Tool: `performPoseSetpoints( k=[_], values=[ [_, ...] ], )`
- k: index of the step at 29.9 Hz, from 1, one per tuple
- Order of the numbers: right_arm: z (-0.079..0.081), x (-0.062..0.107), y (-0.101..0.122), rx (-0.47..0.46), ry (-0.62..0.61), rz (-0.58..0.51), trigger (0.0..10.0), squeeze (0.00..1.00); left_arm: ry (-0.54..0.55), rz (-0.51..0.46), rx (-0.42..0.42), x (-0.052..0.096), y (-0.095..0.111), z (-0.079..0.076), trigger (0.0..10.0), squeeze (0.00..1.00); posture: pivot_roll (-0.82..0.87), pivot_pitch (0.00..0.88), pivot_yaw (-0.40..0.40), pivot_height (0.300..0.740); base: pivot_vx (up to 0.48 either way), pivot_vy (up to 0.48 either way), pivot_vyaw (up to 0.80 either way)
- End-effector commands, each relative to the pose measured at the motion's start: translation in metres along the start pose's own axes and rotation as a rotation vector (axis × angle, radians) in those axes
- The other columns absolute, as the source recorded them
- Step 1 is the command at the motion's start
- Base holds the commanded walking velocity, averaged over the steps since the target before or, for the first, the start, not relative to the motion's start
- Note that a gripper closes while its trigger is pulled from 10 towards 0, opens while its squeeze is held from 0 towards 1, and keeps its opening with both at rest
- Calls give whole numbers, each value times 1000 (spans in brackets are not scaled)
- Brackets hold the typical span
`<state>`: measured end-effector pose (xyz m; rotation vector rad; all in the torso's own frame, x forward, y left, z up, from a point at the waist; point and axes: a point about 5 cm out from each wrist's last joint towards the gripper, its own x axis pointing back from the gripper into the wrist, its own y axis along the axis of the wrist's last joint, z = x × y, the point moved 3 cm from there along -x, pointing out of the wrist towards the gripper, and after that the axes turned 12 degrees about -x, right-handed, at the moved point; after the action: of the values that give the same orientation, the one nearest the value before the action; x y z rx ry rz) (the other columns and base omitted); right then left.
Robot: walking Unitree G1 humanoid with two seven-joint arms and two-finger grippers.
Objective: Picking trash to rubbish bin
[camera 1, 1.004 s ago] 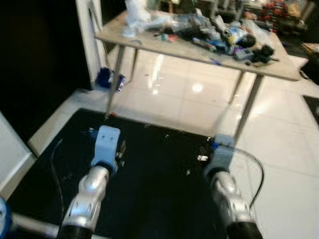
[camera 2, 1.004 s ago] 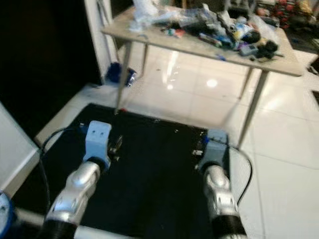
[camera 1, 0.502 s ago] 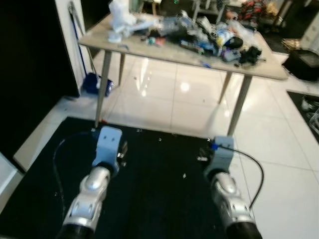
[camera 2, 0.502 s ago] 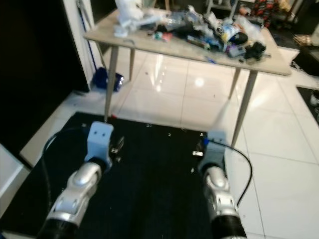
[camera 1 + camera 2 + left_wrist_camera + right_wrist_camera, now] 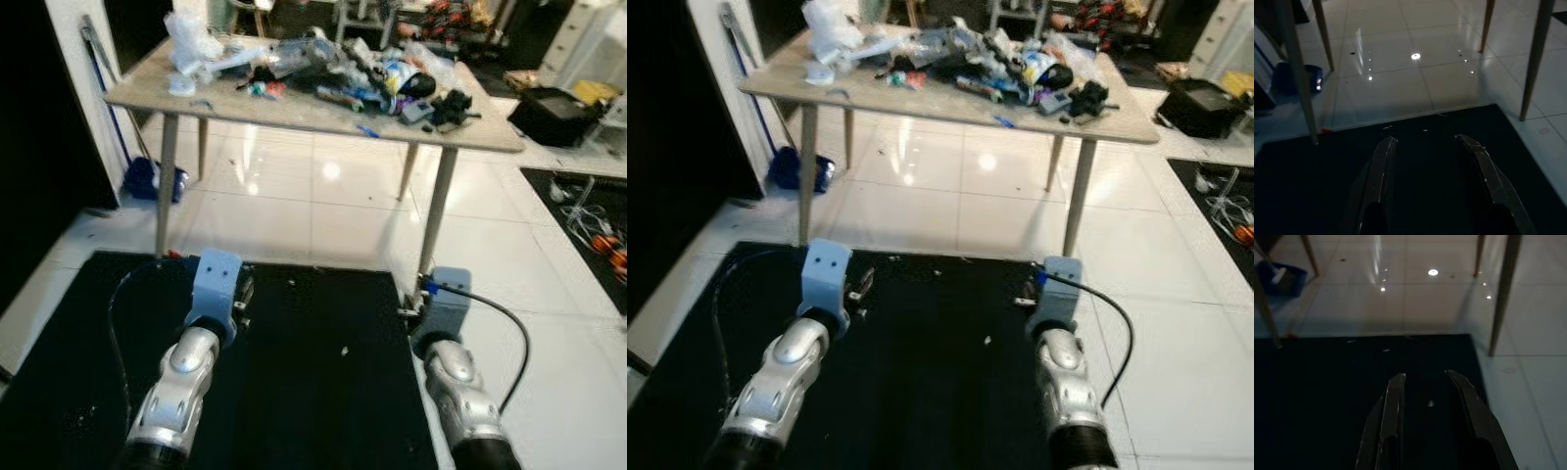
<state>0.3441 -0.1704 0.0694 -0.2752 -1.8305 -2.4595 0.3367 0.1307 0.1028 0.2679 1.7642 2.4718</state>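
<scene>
Hovering over one black mat (image 5: 294,392): two empty grippers, left gripper (image 5: 1425,142), right gripper (image 5: 1425,377).

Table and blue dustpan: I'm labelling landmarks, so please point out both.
Table (image 5: 294,110), left eye view, bare front strip of the top.
Blue dustpan (image 5: 149,179), left eye view, its blue body on the floor.
</scene>
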Motion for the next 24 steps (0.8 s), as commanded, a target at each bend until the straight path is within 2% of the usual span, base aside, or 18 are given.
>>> performPoseSetpoints(
  k=[1,24],
  values=[
    [-8,1,-1,7,-21,8,10000,0,-5,4,3,1,-2,-2,10000,0,-11,114,-44,740,266,0,0],
    [-8,1,-1,12,-18,12,10000,0,-8,5,8,2,-2,-4,10000,0,-15,123,-49,740,269,0,0]
  ],
)
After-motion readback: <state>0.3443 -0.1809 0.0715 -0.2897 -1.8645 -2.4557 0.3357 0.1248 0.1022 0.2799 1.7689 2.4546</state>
